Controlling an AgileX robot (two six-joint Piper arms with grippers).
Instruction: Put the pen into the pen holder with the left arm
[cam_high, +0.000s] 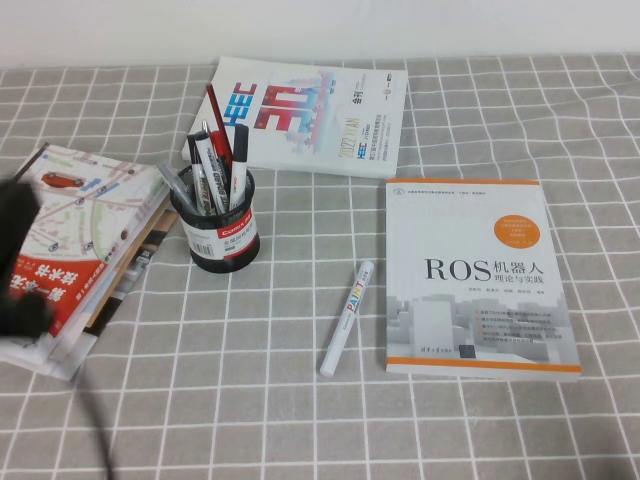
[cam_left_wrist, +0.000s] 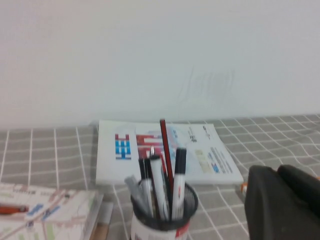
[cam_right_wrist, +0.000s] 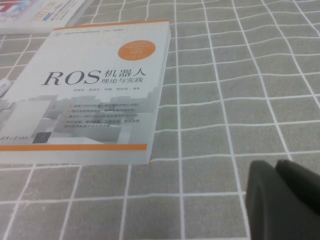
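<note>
Several pens (cam_high: 239, 165) upright in pen holder (cam_high: 217, 235).

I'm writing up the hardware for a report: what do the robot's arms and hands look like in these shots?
The left arm, over the map booklet, is a bulky matte black shape with a thin black cable hanging below it. The left hand, near the pen holder, is plain black and rounded. The right hand, beside the ROS book, is the same black. No markings show.
</note>
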